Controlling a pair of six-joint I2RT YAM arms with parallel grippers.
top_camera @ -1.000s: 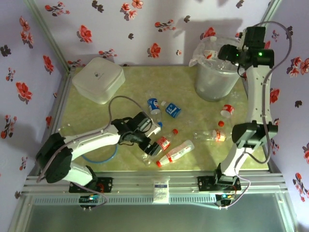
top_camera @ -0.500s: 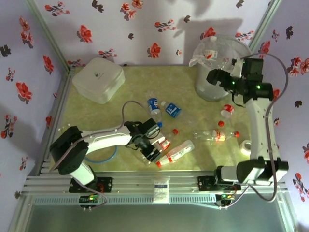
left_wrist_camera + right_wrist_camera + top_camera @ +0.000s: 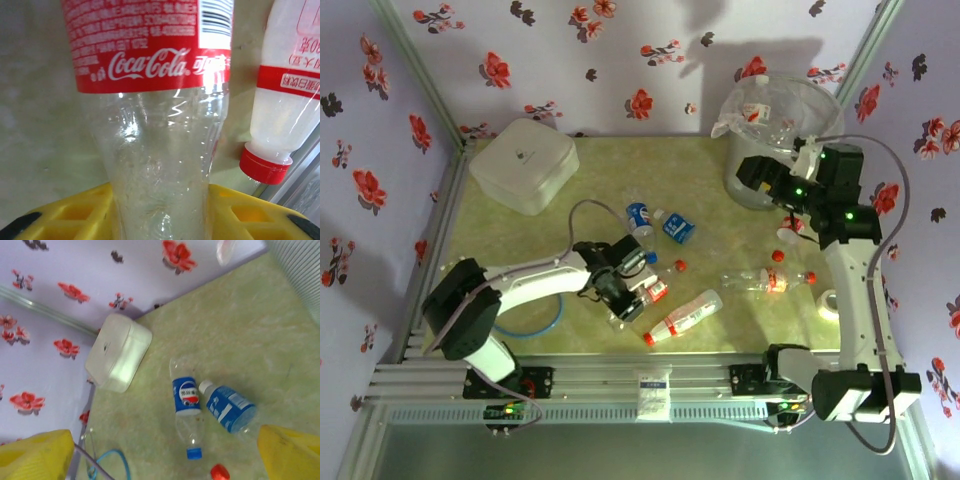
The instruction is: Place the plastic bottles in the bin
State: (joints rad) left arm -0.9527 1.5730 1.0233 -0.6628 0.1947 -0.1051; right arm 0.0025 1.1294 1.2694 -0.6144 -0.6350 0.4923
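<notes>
A white lidded box (image 3: 523, 165) sits at the far left of the table (image 3: 600, 170). Near the middle, the left gripper (image 3: 623, 293) has its yellow fingers (image 3: 65, 215) closed against the clear part of a red-labelled cola bottle (image 3: 155, 125). Just right of it lies a white bottle (image 3: 682, 317) with a red cap. Farther back lie a Pepsi bottle (image 3: 638, 217) and a blue-labelled bottle (image 3: 678, 228). A clear bottle (image 3: 760, 281) lies further right. The bin (image 3: 775, 140) stands far right. The right gripper (image 3: 752, 172) hangs close to its near side, jaws wide apart and empty.
</notes>
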